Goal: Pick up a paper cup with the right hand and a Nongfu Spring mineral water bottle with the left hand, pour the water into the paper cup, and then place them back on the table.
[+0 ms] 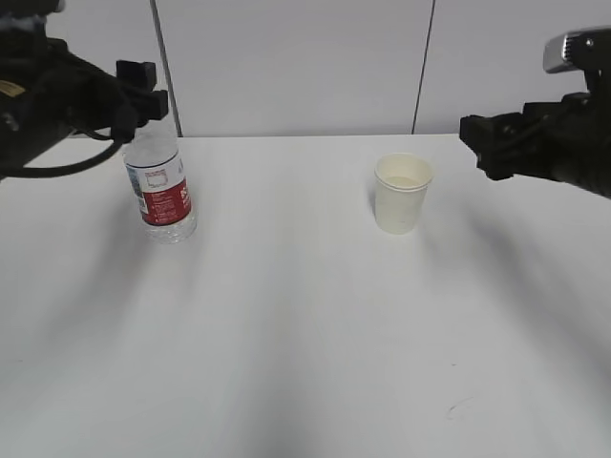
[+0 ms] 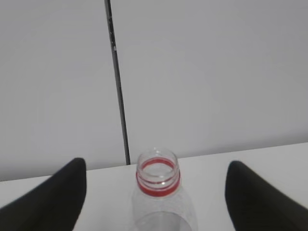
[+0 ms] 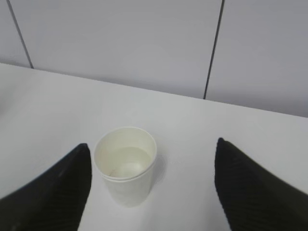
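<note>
The Nongfu Spring mineral water bottle (image 1: 160, 191) stands upright on the white table (image 1: 305, 324) at the left, uncapped, with its red neck ring showing in the left wrist view (image 2: 158, 175). My left gripper (image 1: 140, 92) is open and holds nothing; it hovers at the bottle's top, its fingers wide on either side of the neck (image 2: 156, 164). The paper cup (image 1: 402, 194) stands upright right of centre with clear water (image 3: 127, 161) in it. My right gripper (image 1: 482, 145) is open and empty, raised to the right of the cup, which sits ahead between its fingers (image 3: 152, 144).
A small dark scuff mark (image 1: 458, 408) lies near the table's front right. A grey panelled wall (image 1: 286, 67) rises right behind the table's far edge. Bottle and cup stand well apart.
</note>
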`<state>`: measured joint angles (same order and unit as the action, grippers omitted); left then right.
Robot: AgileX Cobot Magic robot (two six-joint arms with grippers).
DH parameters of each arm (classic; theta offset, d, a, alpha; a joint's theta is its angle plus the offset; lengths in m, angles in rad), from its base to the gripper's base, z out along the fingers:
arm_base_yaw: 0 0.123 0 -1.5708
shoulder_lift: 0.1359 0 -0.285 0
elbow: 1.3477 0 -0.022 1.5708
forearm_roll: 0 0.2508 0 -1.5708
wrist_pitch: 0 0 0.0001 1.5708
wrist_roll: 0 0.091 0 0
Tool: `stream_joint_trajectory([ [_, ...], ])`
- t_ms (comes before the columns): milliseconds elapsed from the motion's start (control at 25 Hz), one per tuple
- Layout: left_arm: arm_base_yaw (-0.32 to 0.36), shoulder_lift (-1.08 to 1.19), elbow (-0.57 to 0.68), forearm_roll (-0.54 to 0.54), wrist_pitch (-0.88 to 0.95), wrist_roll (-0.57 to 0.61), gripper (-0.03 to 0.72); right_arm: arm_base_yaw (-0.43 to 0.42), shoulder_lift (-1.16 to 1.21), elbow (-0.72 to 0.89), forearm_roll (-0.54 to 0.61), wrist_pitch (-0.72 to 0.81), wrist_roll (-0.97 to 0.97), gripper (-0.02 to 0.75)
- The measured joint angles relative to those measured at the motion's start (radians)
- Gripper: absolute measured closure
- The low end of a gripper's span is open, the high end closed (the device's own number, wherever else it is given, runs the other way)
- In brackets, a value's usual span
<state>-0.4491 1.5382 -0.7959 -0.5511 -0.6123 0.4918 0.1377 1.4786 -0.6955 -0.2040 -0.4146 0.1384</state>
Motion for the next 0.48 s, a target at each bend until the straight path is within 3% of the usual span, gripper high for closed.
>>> stream_joint_trajectory([
  [240, 0.027, -0.136, -0.037, -0.117, 0.187, 0.076, 0.144, 0.000, -0.024, -0.174, 0.000, 0.365, 0.004, 0.144],
  [480, 0.150, -0.226, -0.122, -0.131, 0.583, 0.093, 0.144, 0.000, -0.024, -0.344, 0.022, 0.689, 0.008, 0.144],
])
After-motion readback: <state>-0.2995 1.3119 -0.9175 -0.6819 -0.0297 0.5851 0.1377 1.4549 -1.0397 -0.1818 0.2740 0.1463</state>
